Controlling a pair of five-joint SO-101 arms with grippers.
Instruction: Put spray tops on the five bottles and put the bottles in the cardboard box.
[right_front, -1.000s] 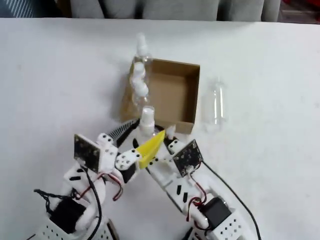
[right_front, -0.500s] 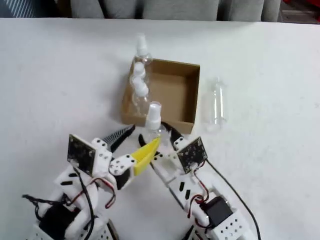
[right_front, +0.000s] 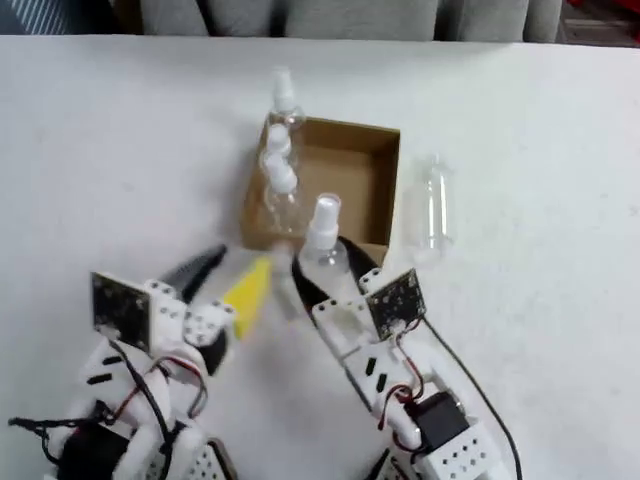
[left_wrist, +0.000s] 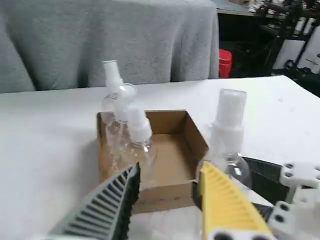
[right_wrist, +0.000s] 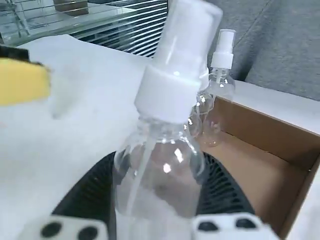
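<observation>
Gripping the capped bottle upright by its body, our right gripper holds it at the near wall of the cardboard box. Our left gripper sits nearby, fingers spread (nothing between them). We see three capped bottles along the box's left wall, and an uncapped bottle on the table to its right.

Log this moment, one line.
right gripper: jaws shut on capped bottle, by cardboard box | left gripper: jaws open | uncapped bottle: lying beside box
</observation>
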